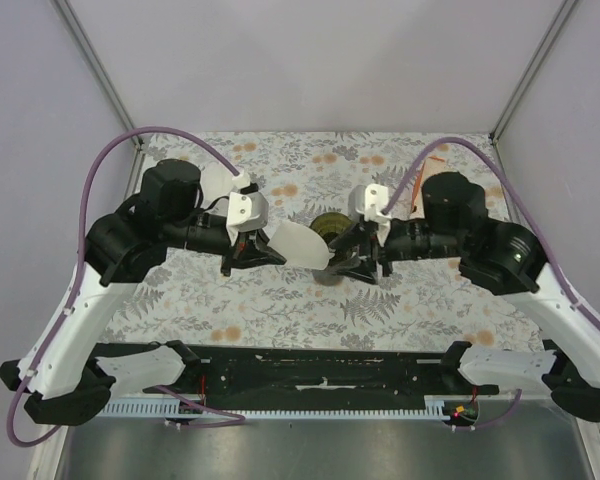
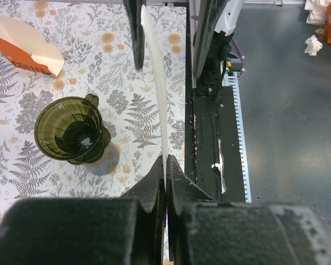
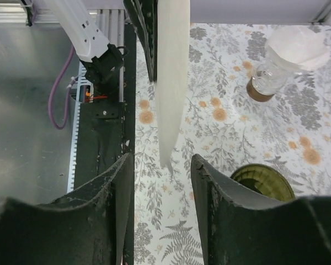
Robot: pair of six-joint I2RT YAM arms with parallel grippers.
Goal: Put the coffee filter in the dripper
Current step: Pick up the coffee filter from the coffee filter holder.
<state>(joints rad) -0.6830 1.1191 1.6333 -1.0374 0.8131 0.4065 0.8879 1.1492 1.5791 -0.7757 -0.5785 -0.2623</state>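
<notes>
The coffee filter (image 1: 302, 243), a flattened white paper cone, is held up in the air between the two arms. My left gripper (image 1: 270, 250) is shut on its near edge; the left wrist view shows the paper edge-on (image 2: 157, 83), pinched between the jaws of that gripper (image 2: 165, 165). My right gripper (image 3: 161, 165) stands open, and the filter's tip (image 3: 171, 72) hangs just ahead of its gap without touching either finger. The dripper (image 2: 71, 130), dark olive green with a small side handle, stands upright and empty on the floral table below and beside the filter (image 1: 330, 224) (image 3: 263, 181).
A clear glass jar with a brown band (image 3: 267, 77), white paper on top, stands at the far side of the floral table. An orange and peach packet (image 2: 25, 47) lies near the dripper. The black base rail (image 1: 320, 365) runs along the near edge.
</notes>
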